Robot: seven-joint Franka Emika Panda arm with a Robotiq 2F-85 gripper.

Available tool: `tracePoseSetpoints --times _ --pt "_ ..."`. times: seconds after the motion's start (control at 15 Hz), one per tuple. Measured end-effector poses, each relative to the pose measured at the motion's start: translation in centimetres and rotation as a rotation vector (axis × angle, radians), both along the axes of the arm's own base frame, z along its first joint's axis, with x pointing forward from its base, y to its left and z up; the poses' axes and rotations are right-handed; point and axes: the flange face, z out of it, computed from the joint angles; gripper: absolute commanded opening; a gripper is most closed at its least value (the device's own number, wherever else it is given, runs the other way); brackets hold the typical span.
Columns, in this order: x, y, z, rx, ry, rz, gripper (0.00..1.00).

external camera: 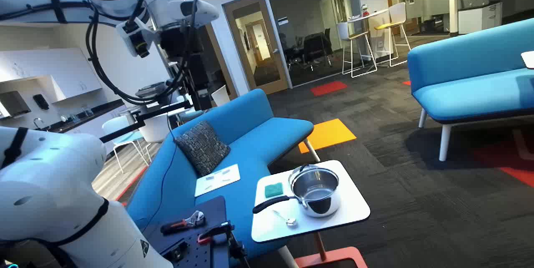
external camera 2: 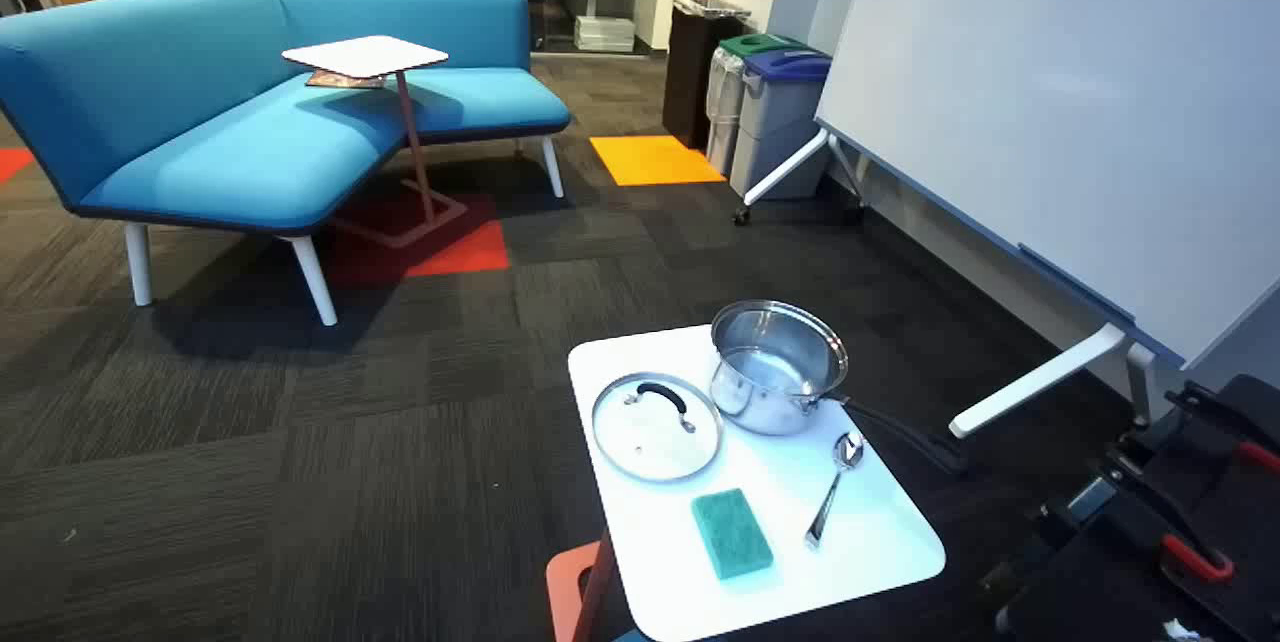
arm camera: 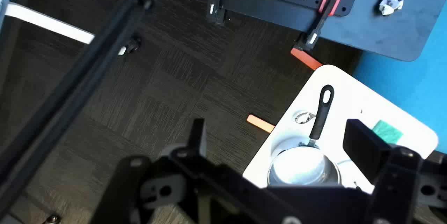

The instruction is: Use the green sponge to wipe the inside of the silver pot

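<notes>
The teal-green sponge lies flat on the small white table in both exterior views (external camera: 273, 190) (external camera 2: 733, 533). In the wrist view the sponge (arm camera: 387, 132) is partly behind the right finger. The silver pot stands upright on the table in both exterior views (external camera: 327, 208) (external camera 2: 765, 409), its inside uncovered and its black handle sticking out. The pot also shows in the wrist view (arm camera: 300, 164), its lower part hidden by the gripper body. My gripper (external camera: 199, 97) is high above and apart from the table. In the wrist view its fingers (arm camera: 277, 129) are wide apart with nothing between them.
A glass lid (external camera 2: 650, 452) lies beside the pot, and a spoon (external camera 2: 832, 494) lies near the handle. A dark stand (arm camera: 391, 39) with red-handled clamps (arm camera: 324, 18) and a tool (external camera: 183, 223) is close to the white table (external camera: 352, 209). A blue sofa (external camera: 250, 142) adjoins it.
</notes>
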Motion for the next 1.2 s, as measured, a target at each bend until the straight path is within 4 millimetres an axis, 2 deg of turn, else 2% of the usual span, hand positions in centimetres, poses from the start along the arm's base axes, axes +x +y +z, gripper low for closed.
tracePoseSetpoints --times 0.93,1.07,1.2 --pt "0.0 0.0 0.0 0.000 0.000 0.000 1.00" --pt "0.1 0.6 -0.2 0.023 0.003 0.004 1.00" --pt "0.6 2.6 -0.7 0.078 -0.001 0.020 1.00"
